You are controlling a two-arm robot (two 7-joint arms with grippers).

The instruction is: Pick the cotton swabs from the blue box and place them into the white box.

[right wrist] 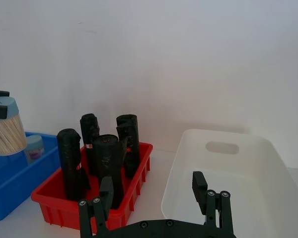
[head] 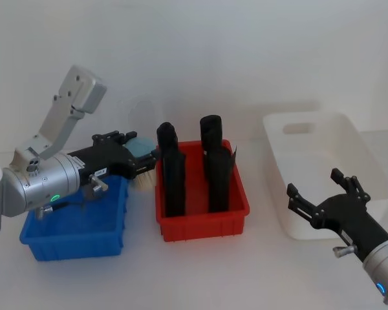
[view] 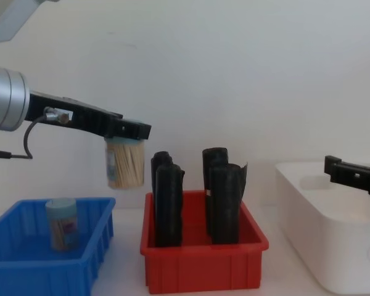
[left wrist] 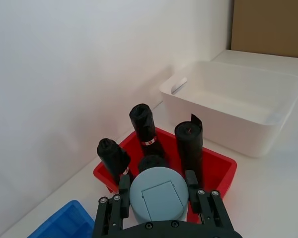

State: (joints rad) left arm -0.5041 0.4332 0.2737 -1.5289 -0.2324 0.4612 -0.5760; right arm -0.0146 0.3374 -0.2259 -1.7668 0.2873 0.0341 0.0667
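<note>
Carry step: the left claw [view: 128, 131] was clamped on a jar of swabs [view: 125, 164], up clear of the blue box [view: 24, 271]
The jar hung from the fingers by its lid end, over the gap between the blue box and the red bin [view: 197, 268]; next, by my judgement, it had to cross above the black rolls [view: 225, 197] to the white box [view: 308, 209] beyond; a second jar [view: 61, 223] stood in the blue box; the right claw [head: 313, 182] hovered wide open, empty, by the white box

From above, my left gripper [head: 141, 157] and arm hide most of the held cotton swabs jar [head: 142, 147] and the far end of the blue box [head: 77, 242]. The chest view's right edge cuts off my right gripper [view: 336, 168] and the white box [view: 308, 209].
</note>
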